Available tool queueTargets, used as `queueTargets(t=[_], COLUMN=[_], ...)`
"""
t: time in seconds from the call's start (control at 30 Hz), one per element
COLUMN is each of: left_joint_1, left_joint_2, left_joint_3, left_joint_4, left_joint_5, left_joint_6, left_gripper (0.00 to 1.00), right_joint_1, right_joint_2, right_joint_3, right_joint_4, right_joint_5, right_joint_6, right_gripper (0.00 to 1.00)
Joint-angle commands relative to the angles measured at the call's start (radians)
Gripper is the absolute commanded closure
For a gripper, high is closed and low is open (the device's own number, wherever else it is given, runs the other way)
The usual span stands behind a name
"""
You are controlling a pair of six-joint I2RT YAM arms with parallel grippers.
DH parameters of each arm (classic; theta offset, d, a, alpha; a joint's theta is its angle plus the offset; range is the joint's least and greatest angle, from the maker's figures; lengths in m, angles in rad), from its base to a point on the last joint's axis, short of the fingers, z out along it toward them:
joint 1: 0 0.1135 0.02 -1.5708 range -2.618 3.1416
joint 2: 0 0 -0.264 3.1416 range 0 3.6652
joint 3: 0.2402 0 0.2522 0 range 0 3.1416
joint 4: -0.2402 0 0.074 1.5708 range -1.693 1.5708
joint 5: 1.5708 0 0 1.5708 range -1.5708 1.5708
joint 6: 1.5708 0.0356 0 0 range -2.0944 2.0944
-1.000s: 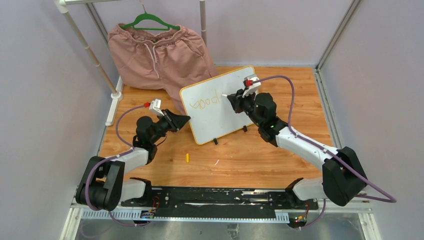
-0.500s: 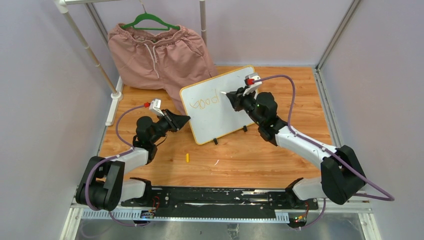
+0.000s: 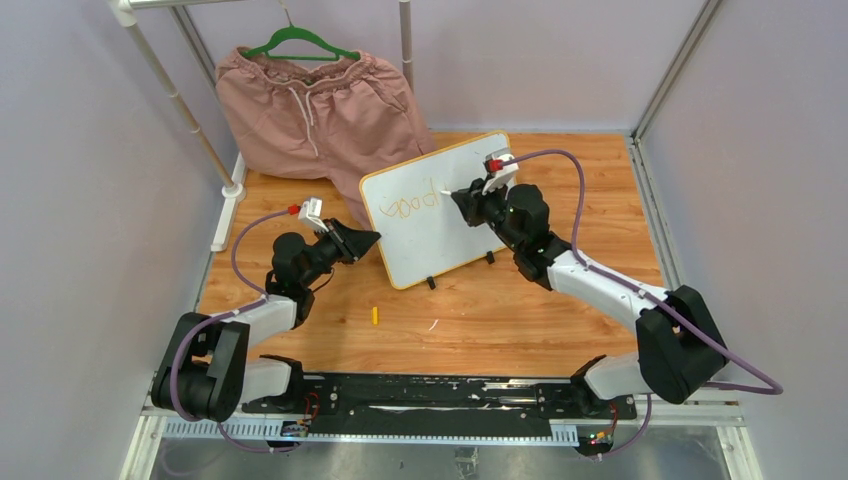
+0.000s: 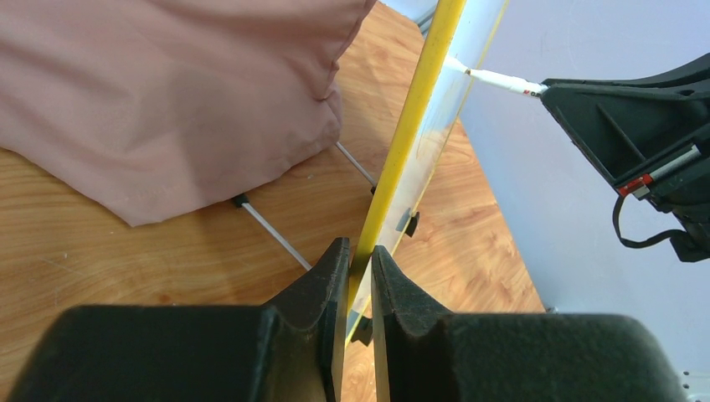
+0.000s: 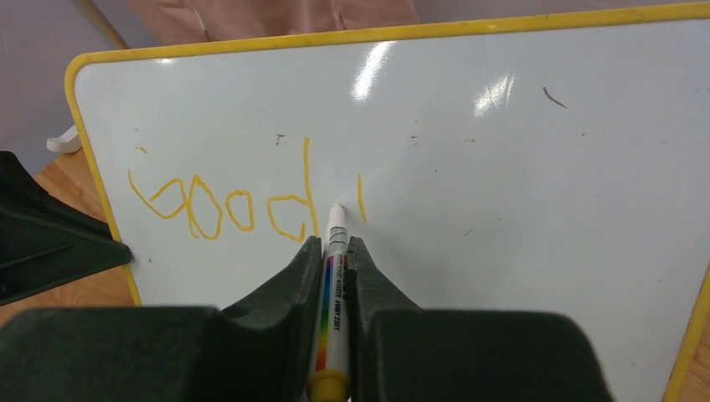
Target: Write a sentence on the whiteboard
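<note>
The whiteboard (image 3: 445, 225) stands tilted on the wooden table, yellow-framed. My left gripper (image 3: 372, 238) is shut on its left edge; in the left wrist view the yellow frame (image 4: 408, 142) runs between the gripper (image 4: 360, 251) fingers. My right gripper (image 3: 462, 197) is shut on a white marker (image 5: 335, 276) with a rainbow stripe. The marker's tip (image 5: 336, 208) meets the board just right of the "d". The sentence (image 5: 226, 209) reads "good" in orange, followed by one short upright stroke (image 5: 362, 198).
Pink shorts (image 3: 310, 110) hang from a green hanger on a white rack (image 3: 180, 100) behind the board and spill onto the table. A small yellow cap (image 3: 375, 315) lies on the wood in front of the board. Two black clip feet (image 3: 431, 283) hold the board's lower edge.
My right gripper has shifted slightly left and down along the board with the marker. The left gripper and the board have stayed put.
</note>
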Motion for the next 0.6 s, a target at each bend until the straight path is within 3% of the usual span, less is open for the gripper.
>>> queueTargets(t=[0.0,0.57], left_joint_1=[-0.003,-0.003], left_joint_2=[-0.011,-0.016], left_joint_3=[0.006,0.004], left_joint_4=[0.022,0.021], left_joint_5=[0.013,0.012], left_joint_6=[0.014,0.016], left_gripper=[0.82,0.82], right_joint_1=[-0.012,-0.038], right_joint_2=[0.007,0.004], right_joint_3=[0.033,0.040], right_joint_4=[-0.006,-0.051], right_joint_5=[0.030,0.107], right_joint_6=[0.006,0.006], right_gripper=[1.00,1.00])
